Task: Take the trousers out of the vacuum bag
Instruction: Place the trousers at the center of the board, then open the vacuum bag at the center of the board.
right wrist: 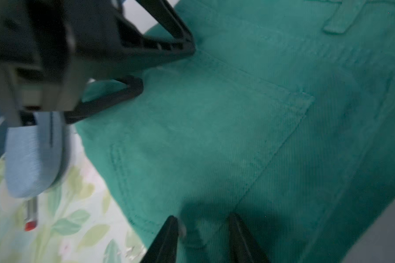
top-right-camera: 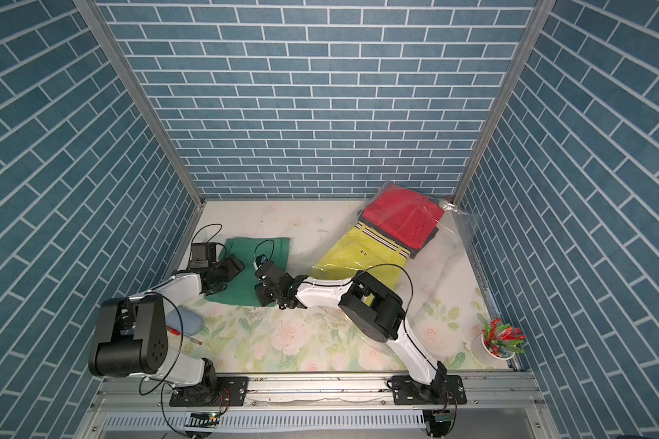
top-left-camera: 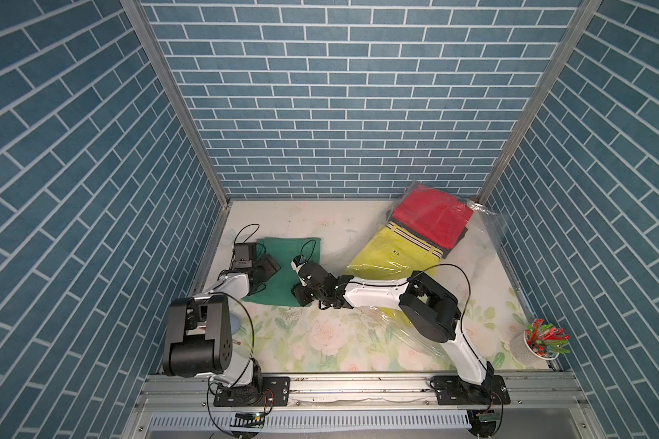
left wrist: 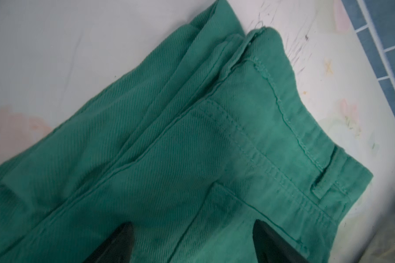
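Blue brick walls enclose the floral desk [top-left-camera: 320,338]. In both top views the green trousers [top-left-camera: 282,262] lie outside the vacuum bag [top-left-camera: 487,228]; yellow trousers [top-left-camera: 392,254] and red trousers [top-left-camera: 430,216] remain inside. A cup of clips [top-left-camera: 537,342] stands well apart.

Left wrist view: left jaws [left wrist: 192,246] apart over green cloth.

Right wrist view: right jaws [right wrist: 201,239] partly apart, holding nothing I can see. Next, I judge, reach the yellow pair.
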Robot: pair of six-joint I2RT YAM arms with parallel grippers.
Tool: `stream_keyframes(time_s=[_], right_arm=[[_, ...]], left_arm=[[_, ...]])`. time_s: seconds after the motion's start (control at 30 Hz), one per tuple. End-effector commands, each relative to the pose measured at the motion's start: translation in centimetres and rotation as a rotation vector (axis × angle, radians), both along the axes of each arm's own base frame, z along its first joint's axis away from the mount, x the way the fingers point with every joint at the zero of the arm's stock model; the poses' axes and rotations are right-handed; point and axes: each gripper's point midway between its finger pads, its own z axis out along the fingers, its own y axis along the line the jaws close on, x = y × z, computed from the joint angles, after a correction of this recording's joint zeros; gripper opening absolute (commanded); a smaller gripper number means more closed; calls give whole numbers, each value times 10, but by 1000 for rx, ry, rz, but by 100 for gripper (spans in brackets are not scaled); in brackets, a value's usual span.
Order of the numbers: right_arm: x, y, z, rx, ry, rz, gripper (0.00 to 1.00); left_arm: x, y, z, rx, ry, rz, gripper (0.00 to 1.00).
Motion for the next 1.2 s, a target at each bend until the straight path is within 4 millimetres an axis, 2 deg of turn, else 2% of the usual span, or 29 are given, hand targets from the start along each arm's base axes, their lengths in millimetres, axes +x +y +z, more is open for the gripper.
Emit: stream_keyframes(time_s=[0.0, 0.07, 0.17, 0.23, 0.33, 0.43, 0.57, 0.67, 0.77, 0.87, 0.97, 1.07, 1.17], right_arm=[[16, -18, -36, -151, -36, -77, 43], [23, -16, -42, -176, -55, -87, 44], [31, -10, -41, -168, -66, -80, 45], [34, -9, -31, -155, -84, -73, 46], [29, -13, 3, -97, -123, -46, 47], [17, -26, 54, -29, -177, 0, 50], [-4, -64, 86, -23, -210, 36, 57], [-16, -103, 94, -78, -235, 33, 62], [-29, -145, 97, -149, -256, 15, 70], [-39, -183, 101, -219, -271, -12, 76], [-47, -216, 99, -291, -273, -40, 83], [-54, -243, 96, -337, -265, -59, 89], [-57, -264, 91, -388, -260, -94, 91]], left_arm=[[12, 3, -16, -19, -9, 23, 87], [20, 4, -20, -20, -13, 25, 87], [33, 3, -20, -34, -31, 22, 87], [36, 1, -16, -53, -37, 20, 88], [36, -3, 3, -78, -89, 18, 92], [35, -13, 32, -113, -161, -27, 100], [26, -29, 76, -140, -272, -109, 100], [12, -40, 98, -172, -346, -161, 99], [-6, -62, 112, -257, -433, -214, 100], [-23, -87, 120, -282, -468, -284, 100], [-42, -112, 118, -328, -473, -341, 100], [-60, -134, 123, -419, -517, -400, 100], [-74, -144, 124, -492, -543, -416, 99]])
